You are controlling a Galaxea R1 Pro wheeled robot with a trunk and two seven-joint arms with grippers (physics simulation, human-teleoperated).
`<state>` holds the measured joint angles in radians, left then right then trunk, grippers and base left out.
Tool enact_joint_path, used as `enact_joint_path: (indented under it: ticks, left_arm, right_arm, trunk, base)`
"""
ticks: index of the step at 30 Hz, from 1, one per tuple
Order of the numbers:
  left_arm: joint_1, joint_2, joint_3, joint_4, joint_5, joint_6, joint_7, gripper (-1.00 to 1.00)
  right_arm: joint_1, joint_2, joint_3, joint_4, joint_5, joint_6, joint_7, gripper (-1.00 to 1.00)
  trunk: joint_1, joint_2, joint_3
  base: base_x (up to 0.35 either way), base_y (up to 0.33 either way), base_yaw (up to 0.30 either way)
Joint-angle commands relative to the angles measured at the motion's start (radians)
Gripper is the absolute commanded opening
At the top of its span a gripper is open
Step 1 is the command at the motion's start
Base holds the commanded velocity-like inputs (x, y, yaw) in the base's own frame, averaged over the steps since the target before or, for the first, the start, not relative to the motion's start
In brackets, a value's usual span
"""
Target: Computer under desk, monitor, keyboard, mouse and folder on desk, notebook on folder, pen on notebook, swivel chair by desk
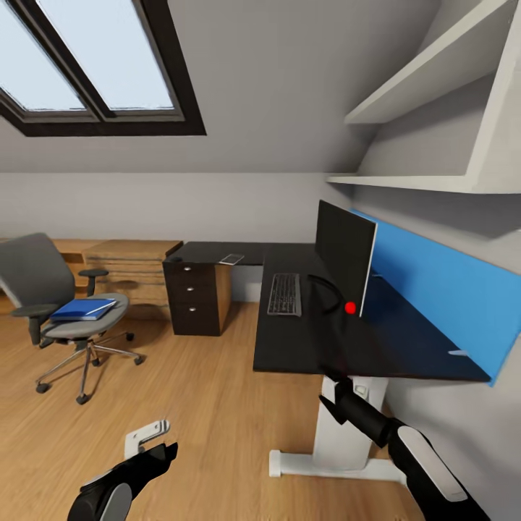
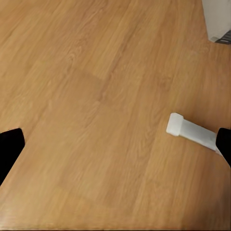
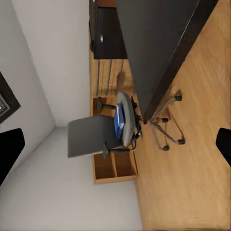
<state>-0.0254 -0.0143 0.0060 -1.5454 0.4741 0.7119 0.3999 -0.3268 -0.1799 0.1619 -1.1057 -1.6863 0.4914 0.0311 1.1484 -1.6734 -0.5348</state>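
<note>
The black desk (image 1: 304,347) carries the monitor (image 1: 346,262) and, to its left, the keyboard (image 1: 284,294). The thin grey notebook (image 1: 231,258) and a small black lump, probably the mouse (image 1: 176,258), lie on the desk's far wing. A white clamp sits by the blue wall panel. Left of the desk stands the swivel chair (image 1: 54,289) with the blue folder (image 1: 83,309) on its seat. That chair (image 3: 96,134) and folder (image 3: 120,120) also show in the right wrist view. My left gripper (image 1: 155,443) (image 2: 115,149) hangs open over the floor. My right gripper (image 1: 334,394) (image 3: 115,149) is open below the desk's front edge. The computer shows partly in the left wrist view.
The black drawer unit (image 1: 194,297) stands under the desk's left wing, with a wooden dresser (image 1: 130,271) behind the chair. The desk's white leg (image 1: 347,427) and foot (image 2: 192,131) stand on the wooden floor between my arms. White shelves (image 1: 427,108) hang above the blue wall panel (image 1: 441,289).
</note>
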Motion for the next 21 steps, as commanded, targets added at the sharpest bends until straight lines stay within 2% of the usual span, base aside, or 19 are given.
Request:
enact_joint_path:
  ticks: [1,5,6,7,9,10,11,12,13,14,15,16,18,19,21]
  left_arm:
    - [-0.001,0.0,0.001,-0.001,0.011,0.003,0.009,1.0]
    - [-0.001,-0.001,0.002,-0.001,0.01,0.002,0.013,1.0]
    - [-0.001,0.0,0.002,-0.001,0.009,0.002,0.014,1.0]
    - [-0.001,-0.001,0.002,0.0,0.009,0.002,0.015,1.0]
    - [-0.001,-0.001,0.0,0.002,0.009,0.002,0.017,1.0]
    - [-0.001,-0.001,0.0,0.003,0.009,0.002,0.017,1.0]
    - [-0.001,-0.001,0.0,0.003,0.008,0.002,0.017,1.0]
    - [-0.001,-0.001,-0.001,0.003,0.008,0.002,0.017,1.0]
    - [-0.001,-0.001,-0.001,0.003,0.008,0.001,0.017,1.0]
    - [-0.001,-0.002,-0.002,0.004,0.008,0.001,0.017,1.0]
    - [-0.001,-0.002,-0.002,0.004,0.008,0.001,0.017,1.0]
    - [-0.001,-0.002,-0.002,0.005,0.009,0.001,0.017,1.0]
    - [-0.001,-0.002,-0.003,0.006,0.01,0.001,0.018,1.0]
    - [-0.001,-0.003,-0.003,0.032,0.009,0.0,0.017,1.0]
    - [-0.002,-0.003,-0.003,0.061,0.008,-0.004,0.016,1.0]
  right_arm:
    - [0.0,0.0,0.002,0.001,0.008,0.0,0.003,1.0]
    - [-0.001,0.006,0.009,0.0,0.078,-0.002,0.002,1.0]
    - [-0.001,0.011,0.02,0.0,0.112,-0.003,0.001,1.0]
    - [-0.001,0.02,0.043,0.0,0.188,-0.005,0.002,1.0]
    - [-0.001,0.025,0.072,0.0,0.31,-0.006,0.002,1.0]
    - [0.0,0.026,0.079,0.001,0.344,-0.006,0.002,1.0]
    - [0.001,0.027,0.096,0.001,0.414,-0.006,0.002,1.0]
    - [0.002,0.028,0.108,0.002,0.451,-0.007,0.002,1.0]
    - [0.003,0.03,0.136,0.007,0.522,-0.008,0.001,1.0]
    - [0.005,0.036,0.185,0.024,0.62,-0.018,-0.002,1.0]
    - [0.006,0.039,0.201,0.033,0.648,-0.025,-0.005,1.0]
    - [0.008,0.044,0.23,0.056,0.695,-0.043,-0.015,1.0]
    - [0.014,0.05,0.27,0.096,0.744,-0.078,-0.046,1.0]
    - [0.021,0.056,0.329,0.139,0.776,-0.127,-0.127,1.0]
    - [0.025,0.058,0.365,0.155,0.784,-0.148,-0.184,1.0]
  trunk:
    - [-0.001,-0.001,-0.001]
    - [-0.001,-0.001,-0.001]
    - [-0.001,-0.001,-0.001]
    - [-0.005,0.006,0.002]
    - [-0.012,0.02,0.008]
    - [-0.016,0.027,0.011]
    - [-0.02,0.034,0.015]
    - [-0.024,0.041,0.018]
    - [-0.028,0.048,0.021]
    - [-0.031,0.055,0.024]
    - [-0.035,0.062,0.027]
    - [-0.039,0.069,0.03]
    - [-0.047,0.083,0.037]
    - [-0.051,0.09,0.04]
    - [-0.058,0.104,0.046]
  base:
    - [-0.333,0.0,0.0]
    - [-0.171,0.0,0.0]
    - [-0.057,0.0,0.0]
    - [-0.029,0.0,0.0]
    - [-0.015,0.0,0.0]
    - [-0.01,0.0,0.0]
    - [-0.006,0.0,0.0]
    - [-0.005,0.0,0.0]
    - [-0.003,0.0,0.0]
    - [-0.002,0.0,0.0]
    - [-0.001,0.0,0.0]
    - [0.0,0.0,0.0]
    - [0.0,0.0,0.0]
    - [0.0,0.0,0.0]
    - [0.0,0.0,0.0]
